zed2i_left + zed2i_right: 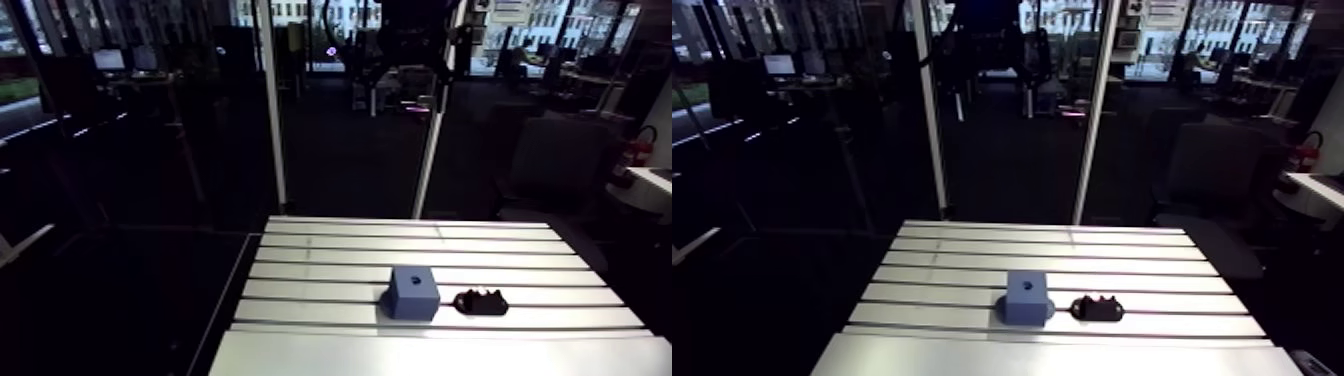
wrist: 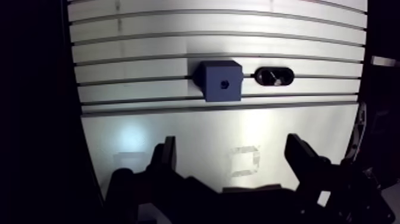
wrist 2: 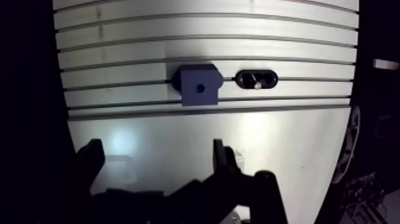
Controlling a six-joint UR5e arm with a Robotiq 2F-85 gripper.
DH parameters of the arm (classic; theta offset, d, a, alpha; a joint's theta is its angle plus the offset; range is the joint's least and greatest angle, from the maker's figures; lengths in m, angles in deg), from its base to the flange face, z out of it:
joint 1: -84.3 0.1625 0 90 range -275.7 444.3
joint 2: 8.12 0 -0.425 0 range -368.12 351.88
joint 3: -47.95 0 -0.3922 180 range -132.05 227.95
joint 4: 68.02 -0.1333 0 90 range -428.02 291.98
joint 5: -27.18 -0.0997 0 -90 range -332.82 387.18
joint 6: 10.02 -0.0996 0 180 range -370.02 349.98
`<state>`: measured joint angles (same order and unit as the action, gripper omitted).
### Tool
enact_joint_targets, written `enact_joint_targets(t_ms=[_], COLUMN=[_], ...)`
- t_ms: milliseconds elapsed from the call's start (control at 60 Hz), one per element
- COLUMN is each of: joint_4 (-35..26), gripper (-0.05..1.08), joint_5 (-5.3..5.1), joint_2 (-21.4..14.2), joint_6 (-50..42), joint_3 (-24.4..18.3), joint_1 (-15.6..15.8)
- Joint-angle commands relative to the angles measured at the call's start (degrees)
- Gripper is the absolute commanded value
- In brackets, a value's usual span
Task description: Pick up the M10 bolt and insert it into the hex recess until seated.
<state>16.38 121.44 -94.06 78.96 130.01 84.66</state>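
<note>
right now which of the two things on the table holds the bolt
The flat black oval holder beside the blue cube block: a pale metal bolt lies in it; the block shows only a dark hole.

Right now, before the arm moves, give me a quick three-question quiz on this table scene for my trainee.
1. True or false: the gripper is shut on the bolt.
2. The black holder lies: A) on top of the blue block; B) beside the block, apart from it; C) between the gripper's fingers.
3. Fill in: the bolt rests in the ___.
Key: 1 false, the gripper is open and empty, short of both things; 2 B; 3 black holder.
</note>
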Motion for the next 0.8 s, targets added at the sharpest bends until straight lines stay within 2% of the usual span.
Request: enact_joint_targets(t_ms=[17,433,650,750,800], joint_4=[0.0,0.1,0.9,5.7,9.3], gripper=[0.01,0.01,0.01,0.01,0.01], joint_5=[-0.1,0.26,0.09,0.09,0.25], joint_2=[0.2,0.1,0.1,-0.5,-2.0], joint_6=[0.1,0.3,1.1,2.7,4.8], joint_3=[-0.2,0.2,1.2,4.9,7.8], joint_1=[0.0,-0.4,-2.5,-4.6,-5.8])
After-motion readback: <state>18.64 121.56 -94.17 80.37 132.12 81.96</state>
